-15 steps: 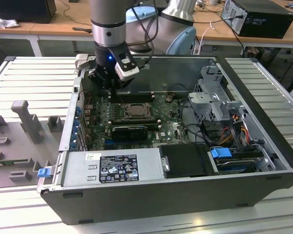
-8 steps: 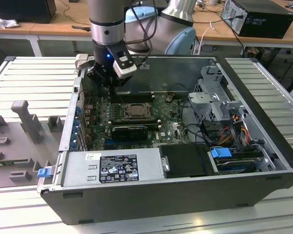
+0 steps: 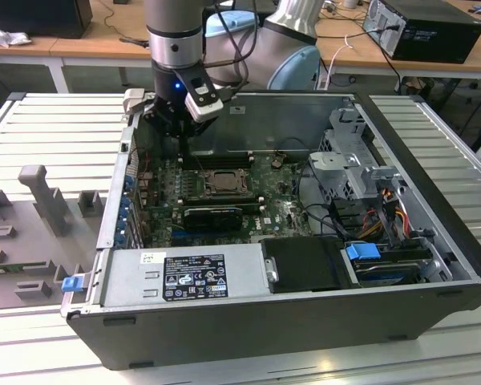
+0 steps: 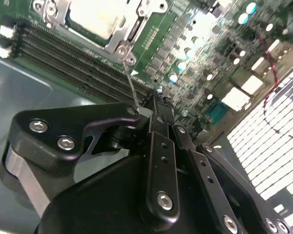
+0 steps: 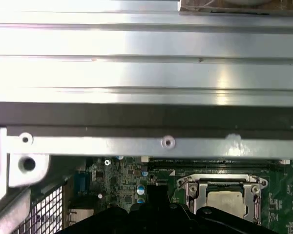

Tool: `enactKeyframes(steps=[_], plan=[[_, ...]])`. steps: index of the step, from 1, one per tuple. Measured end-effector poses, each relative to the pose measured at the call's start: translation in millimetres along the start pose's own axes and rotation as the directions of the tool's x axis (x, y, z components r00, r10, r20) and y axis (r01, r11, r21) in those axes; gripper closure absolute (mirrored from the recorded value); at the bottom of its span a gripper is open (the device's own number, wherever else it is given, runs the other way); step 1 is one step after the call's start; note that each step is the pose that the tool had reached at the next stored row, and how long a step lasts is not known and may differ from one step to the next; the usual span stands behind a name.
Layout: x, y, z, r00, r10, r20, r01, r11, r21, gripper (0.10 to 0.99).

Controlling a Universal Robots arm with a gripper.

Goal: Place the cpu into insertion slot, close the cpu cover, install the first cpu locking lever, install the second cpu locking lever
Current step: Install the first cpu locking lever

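Open computer case (image 3: 433, 241), claw (image 4: 158, 105) beside cpu cover (image 4: 132, 29)

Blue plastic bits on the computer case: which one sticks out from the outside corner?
The small blue tab at the case's front corner on the exterior view's left. The other, the bigger blue clip, sits inside the case beside the drive bay.

The cpu (image 4: 94, 18) is cut off by the second wrist view's edge; the gripper (image 5: 154, 207) body hides the board (image 5: 117, 180) near it.

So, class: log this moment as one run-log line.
cpu: seated in insertion slot | cpu cover: closed | claw: shut, beside socket, above motherboard
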State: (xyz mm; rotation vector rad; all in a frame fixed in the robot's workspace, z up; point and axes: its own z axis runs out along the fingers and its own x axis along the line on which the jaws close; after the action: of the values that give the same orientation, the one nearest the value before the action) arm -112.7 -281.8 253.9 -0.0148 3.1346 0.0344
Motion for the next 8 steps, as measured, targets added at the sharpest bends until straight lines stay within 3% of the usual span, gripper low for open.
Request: enactKeyframes(steps=[4,8], plan=[[-2.1,2.5,0.1,1.0000,-0.001,0.0000,0.001,1.0000,0.000,0.980],[-11.9,2.5,0.2,1.0000,0.000,0.0000,0.000,1.0000,0.000,0.980]])
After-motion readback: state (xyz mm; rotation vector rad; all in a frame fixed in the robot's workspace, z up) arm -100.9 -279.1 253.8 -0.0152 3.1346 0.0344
